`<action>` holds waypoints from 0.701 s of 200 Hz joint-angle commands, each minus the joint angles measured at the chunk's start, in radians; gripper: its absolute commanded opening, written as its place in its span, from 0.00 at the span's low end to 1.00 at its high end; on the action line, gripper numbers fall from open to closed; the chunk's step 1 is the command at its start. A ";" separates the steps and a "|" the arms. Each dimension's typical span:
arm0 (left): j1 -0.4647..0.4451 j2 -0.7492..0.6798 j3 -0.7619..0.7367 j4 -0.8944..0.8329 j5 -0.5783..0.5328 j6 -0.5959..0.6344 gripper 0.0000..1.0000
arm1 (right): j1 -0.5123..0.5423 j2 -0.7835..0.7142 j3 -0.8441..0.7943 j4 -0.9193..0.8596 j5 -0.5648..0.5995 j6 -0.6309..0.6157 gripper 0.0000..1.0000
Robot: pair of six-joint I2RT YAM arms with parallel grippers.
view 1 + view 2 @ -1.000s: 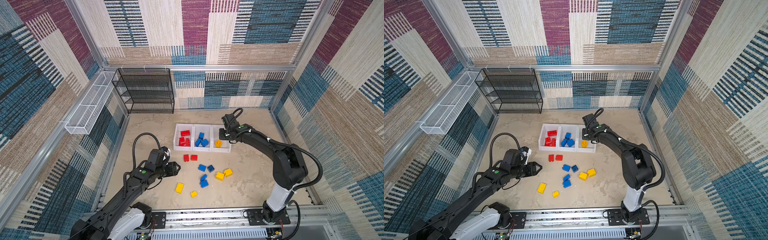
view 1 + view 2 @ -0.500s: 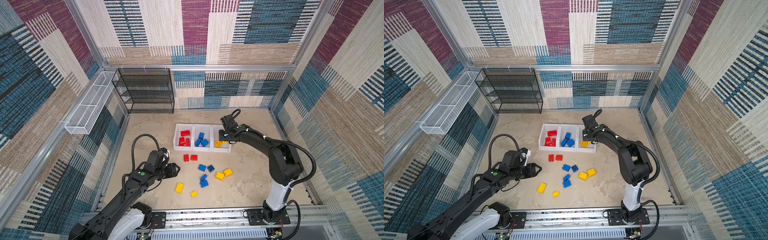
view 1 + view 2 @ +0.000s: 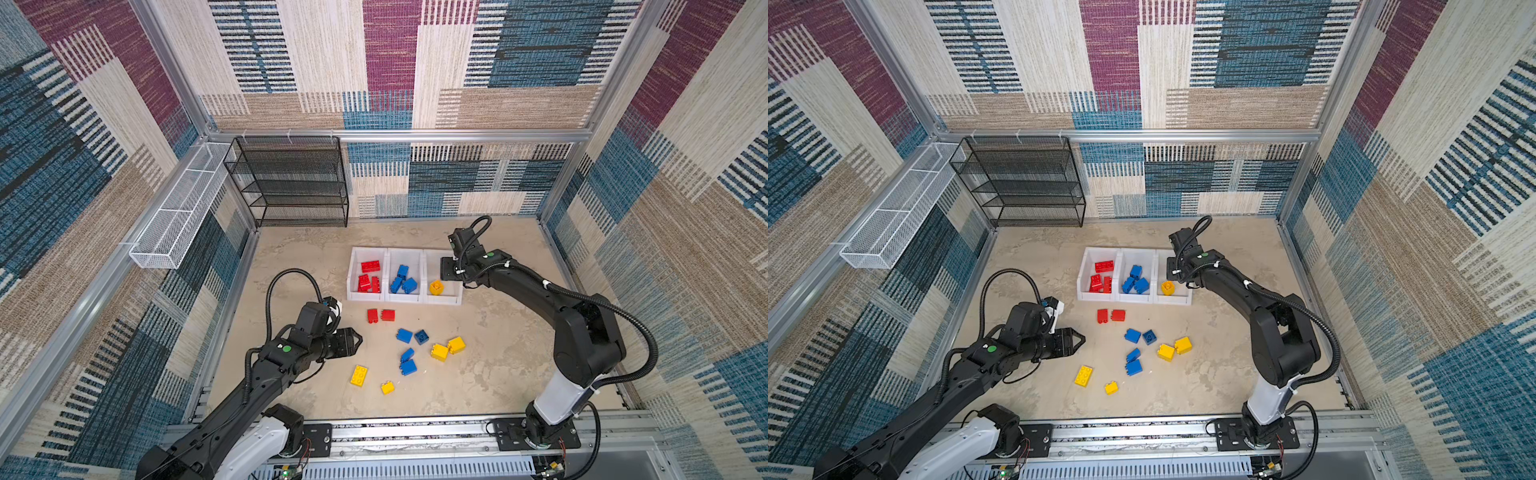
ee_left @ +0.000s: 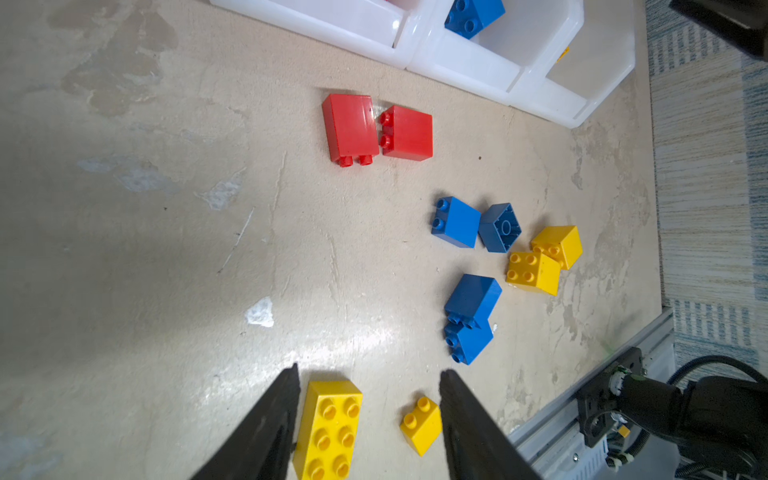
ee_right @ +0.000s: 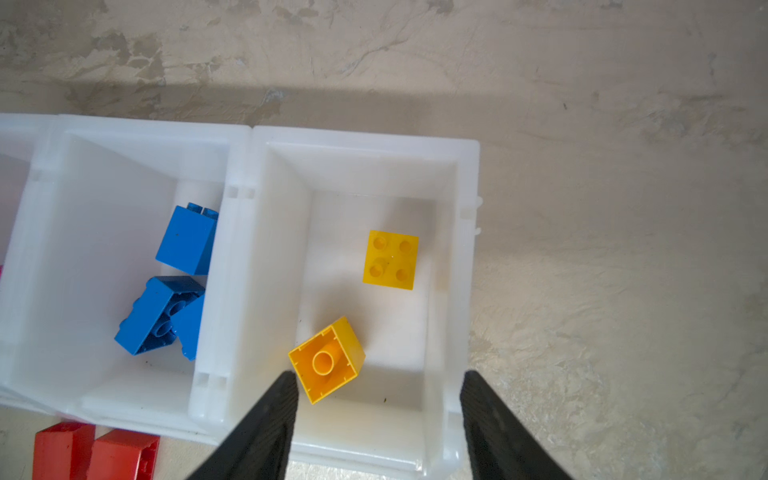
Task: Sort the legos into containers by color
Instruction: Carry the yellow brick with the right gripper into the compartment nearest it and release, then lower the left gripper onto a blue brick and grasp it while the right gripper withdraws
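Note:
Three joined white containers hold red legos on the left, blue legos in the middle and yellow legos on the right. My right gripper hangs open and empty over the right bin, just above a tilted yellow brick. Loose on the floor lie two red bricks, several blue bricks and a yellow pair. My left gripper is open and empty above the floor. A yellow oblong brick and a small yellow brick show between its fingers.
A black mesh rack stands at the back left and a white wire basket hangs along the left wall. The metal base rail runs along the front edge. Patterned walls close in all sides.
My right gripper has gone from shut to open over the right bin, and a second yellow brick now lies in it. The left arm has barely shifted.

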 commanded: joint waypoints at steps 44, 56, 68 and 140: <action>-0.140 0.131 0.110 -0.005 -0.077 0.088 0.58 | 0.001 -0.171 -0.153 0.013 -0.041 0.069 0.66; -0.177 0.183 0.140 -0.005 -0.080 0.109 0.58 | 0.001 -0.219 -0.191 0.015 -0.040 0.088 0.66; -0.208 0.244 0.174 -0.006 -0.076 0.132 0.58 | 0.001 -0.269 -0.231 0.014 -0.041 0.108 0.67; -0.377 0.566 0.371 -0.040 -0.102 0.264 0.54 | 0.000 -0.433 -0.375 -0.002 -0.035 0.175 0.68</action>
